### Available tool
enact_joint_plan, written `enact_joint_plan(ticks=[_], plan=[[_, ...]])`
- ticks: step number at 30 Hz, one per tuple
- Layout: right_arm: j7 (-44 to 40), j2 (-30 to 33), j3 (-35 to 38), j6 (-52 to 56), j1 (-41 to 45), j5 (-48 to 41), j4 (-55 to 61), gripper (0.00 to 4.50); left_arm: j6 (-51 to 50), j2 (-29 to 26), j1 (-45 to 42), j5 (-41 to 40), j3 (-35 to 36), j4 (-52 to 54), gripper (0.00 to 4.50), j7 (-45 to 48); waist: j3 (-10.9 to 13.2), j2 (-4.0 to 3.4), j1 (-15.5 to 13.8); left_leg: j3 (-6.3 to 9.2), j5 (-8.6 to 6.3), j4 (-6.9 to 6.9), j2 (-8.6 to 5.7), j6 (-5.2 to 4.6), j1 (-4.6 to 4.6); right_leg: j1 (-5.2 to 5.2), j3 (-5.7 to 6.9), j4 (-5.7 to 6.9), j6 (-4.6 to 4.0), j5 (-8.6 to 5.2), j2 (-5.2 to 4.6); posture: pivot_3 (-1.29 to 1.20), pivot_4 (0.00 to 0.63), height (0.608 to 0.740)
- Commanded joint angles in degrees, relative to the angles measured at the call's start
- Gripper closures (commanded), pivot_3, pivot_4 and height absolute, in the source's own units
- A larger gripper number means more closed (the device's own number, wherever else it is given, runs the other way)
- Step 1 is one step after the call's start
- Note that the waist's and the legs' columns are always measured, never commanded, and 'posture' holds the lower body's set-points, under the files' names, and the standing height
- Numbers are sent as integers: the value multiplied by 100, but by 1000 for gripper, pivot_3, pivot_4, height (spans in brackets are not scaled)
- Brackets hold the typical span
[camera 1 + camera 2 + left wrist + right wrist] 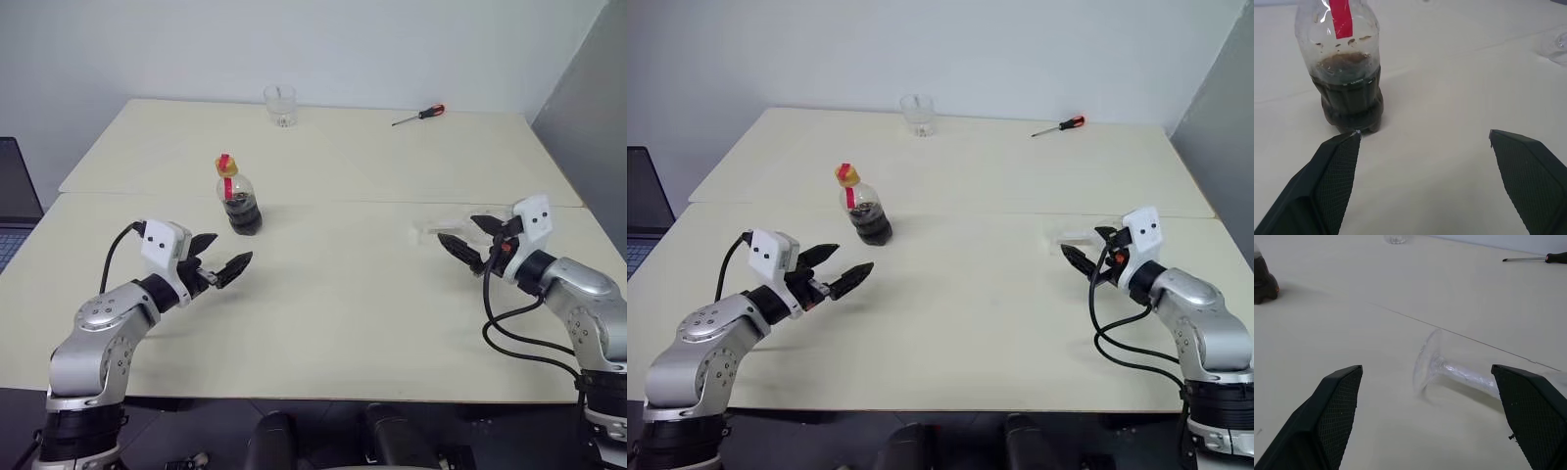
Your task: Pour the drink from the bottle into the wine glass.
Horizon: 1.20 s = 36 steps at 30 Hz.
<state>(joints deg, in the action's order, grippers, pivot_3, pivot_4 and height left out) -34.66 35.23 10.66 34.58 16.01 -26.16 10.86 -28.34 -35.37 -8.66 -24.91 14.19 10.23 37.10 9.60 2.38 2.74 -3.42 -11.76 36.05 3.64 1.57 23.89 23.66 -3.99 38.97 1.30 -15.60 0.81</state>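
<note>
- Hovering low over the desk, the left hand has its 2 black fingers spread wide and grasps nothing.
- The bottle stands upright on the desk just beyond that hand, a little to its right, apart from the fingertips; in the left wrist view 1 fingertip lines up near its base without touching.
- The drink fills roughly the lower half of the bottle, dark brown; a red strip hangs from the neck under a yellowish top.
- The right hand is likewise released, its 2 fingers far apart, empty.
- The wine glass lies on its side on the desk between and just beyond the right hand's fingers, its flat foot toward the bottle's side and its stem running toward the right finger; I see no contact with either finger.
- A clear tumbler stands upright near the far edge of the desk, well apart from both hands.
- A screwdriver with a red and black handle lies at the far right of the desk.
- A seam runs across the desk, just behind the bottle and the glass.
</note>
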Motion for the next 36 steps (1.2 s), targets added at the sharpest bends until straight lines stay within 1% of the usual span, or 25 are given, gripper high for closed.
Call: enact_joint_plan(ticks=[1,8,12,15,19,22,26,32,36], plan=[[-324,64,-185,135,-106,-270,633,0,322,-104,-269,342,-104,-469,26,-27,0,0,-3,1,0,0,1,0,0,0,1,0,0,0,1,0,150,740],[-182,-37,-193,378,-154,-428,1096,0,826,17,-646,574,-244,-1015,26,54,-1,2,-21,1,0,2,1,0,2,-1,5,0,0,0,-3,0,150,740],[-103,-104,-261,434,-188,-454,1288,0,1196,174,-1041,824,-302,-1512,26,-179,-1,3,-69,0,0,3,-1,0,2,-1,8,0,1,1,-1,0,150,740],[-126,-298,-684,397,-66,-394,1392,0,1574,440,-1654,1212,-426,-2415,26,-659,-1,3,-86,0,0,3,0,0,1,-2,8,1,0,1,3,0,150,740],[-57,-421,-922,390,39,-323,1505,0,2137,742,-2141,1535,-721,-3212,26,-683,-1,4,-101,-1,0,5,-2,0,4,-5,21,2,0,1,6,0,150,740],[-3,-409,-928,367,145,-255,1470,0,2430,837,-2529,1750,-829,-3807,26,-836,1,7,-98,0,0,7,-5,0,6,-5,23,-3,-2,4,2,0,150,740],[37,-423,-914,388,198,-221,1475,0,2695,827,-2758,1878,-895,-4252,26,-811,2,10,-95,-2,0,7,-4,0,8,-3,28,-3,-2,6,2,0,150,740],[178,-458,-943,451,67,-223,1661,0,3252,840,-3236,2104,-992,-5127,26,-770,2,10,-99,-3,0,6,-3,0,8,-4,40,1,2,3,5,0,150,740],[292,-482,-912,462,7,-218,1712,0,3781,946,-3639,2259,-1004,-5761,26,-982,3,12,-106,-4,0,9,-4,0,12,-4,41,0,2,4,3,0,150,740]])
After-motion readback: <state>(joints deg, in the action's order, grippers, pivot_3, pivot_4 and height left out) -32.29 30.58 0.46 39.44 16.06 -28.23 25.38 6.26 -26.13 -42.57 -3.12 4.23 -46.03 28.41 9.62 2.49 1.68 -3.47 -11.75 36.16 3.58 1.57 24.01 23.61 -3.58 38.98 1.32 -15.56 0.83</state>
